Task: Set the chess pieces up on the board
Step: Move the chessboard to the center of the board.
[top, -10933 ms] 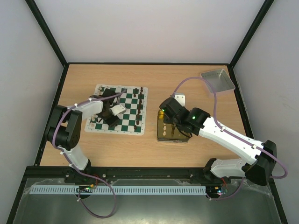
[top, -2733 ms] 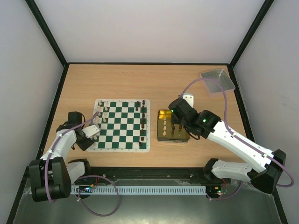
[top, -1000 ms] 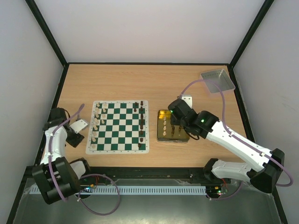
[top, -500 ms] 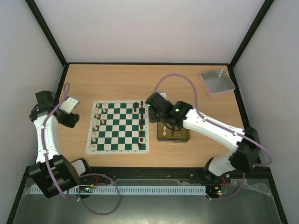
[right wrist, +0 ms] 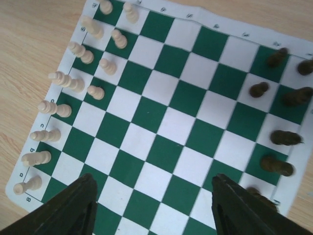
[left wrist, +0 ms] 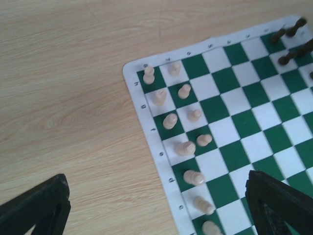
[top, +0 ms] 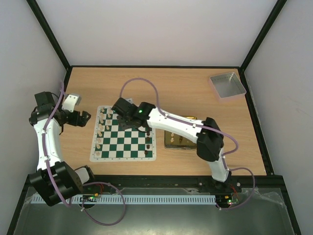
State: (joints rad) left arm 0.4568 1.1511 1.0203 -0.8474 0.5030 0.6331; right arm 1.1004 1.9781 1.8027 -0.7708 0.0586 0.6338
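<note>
Board (top: 122, 145): green-and-white checkered mat, flat on the table (top: 146, 88), left of centre. Setup looks partly done.

Right arm reaches across from its base. Right gripper (right wrist: 152, 196) hovers over the middle squares, its fingers (right wrist: 80, 205) wide apart with nothing between them. Left gripper (left wrist: 155, 196) sits off the mat's far-left corner over bare wood, jaws likewise spread and empty, pointed toward the cream ranks.

Gold tray (top: 178, 143) lies just right of the board, half under the right forearm (contents too small to tell). Grey tray (top: 227, 84) is at the far right corner, well apart.

Cream pieces (right wrist: 63, 81): edge file full, eight standing. The second file holds four, all at the far end; the four squares nearer the arm bases are vacant. Dark pieces (right wrist: 283, 137) stand along the opposite edge in two files with gaps showing; the count is uncertain at the frame edge.

Judgement: between placements, neither gripper loaded. The next move calls for fetching a piece, likely from the gold tray, gripping it upright, then lowering it onto a vacant second-file square. It must stay clear of neighbours standing one square off.

Relative position: the board is directly under the right gripper, cream to one side of its fingers and dark to the other, none touching.
</note>
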